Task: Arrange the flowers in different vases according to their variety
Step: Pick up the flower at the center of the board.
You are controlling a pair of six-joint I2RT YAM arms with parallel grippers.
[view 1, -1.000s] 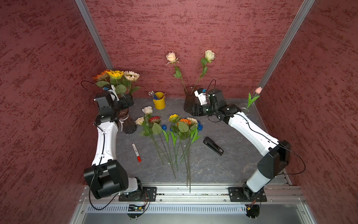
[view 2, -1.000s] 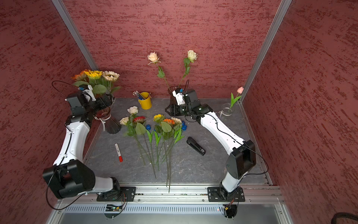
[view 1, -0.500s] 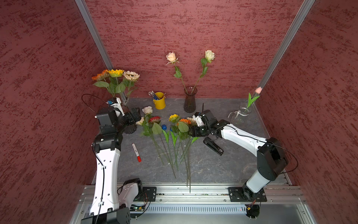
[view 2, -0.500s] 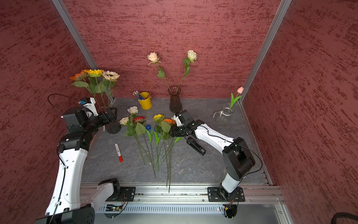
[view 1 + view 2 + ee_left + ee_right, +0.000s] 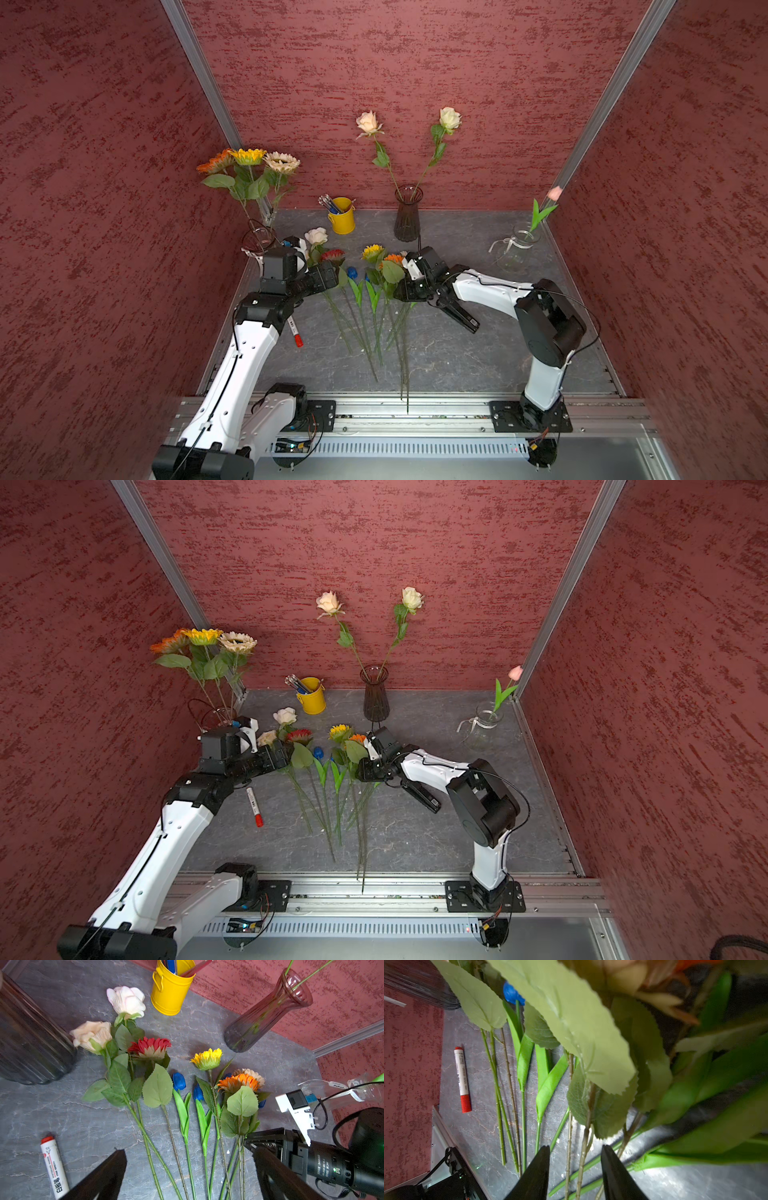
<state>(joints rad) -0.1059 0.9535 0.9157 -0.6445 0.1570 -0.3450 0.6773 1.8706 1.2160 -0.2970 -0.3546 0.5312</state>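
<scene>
Flowers [image 5: 158, 1086] look light, thin wiry stems [image 5: 585, 1136], pinch mid-stem; right gripper [image 5: 575, 1147] half-open straddling stems, left gripper [image 5: 188, 1150] wide open, empty.

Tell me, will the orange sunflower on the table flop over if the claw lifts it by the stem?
Probably a little. The orange sunflower has a big head and broad leaf on a long thin stem, so it may dip head-first. Its stem lies among neighbouring stems, which might drag along.
</scene>
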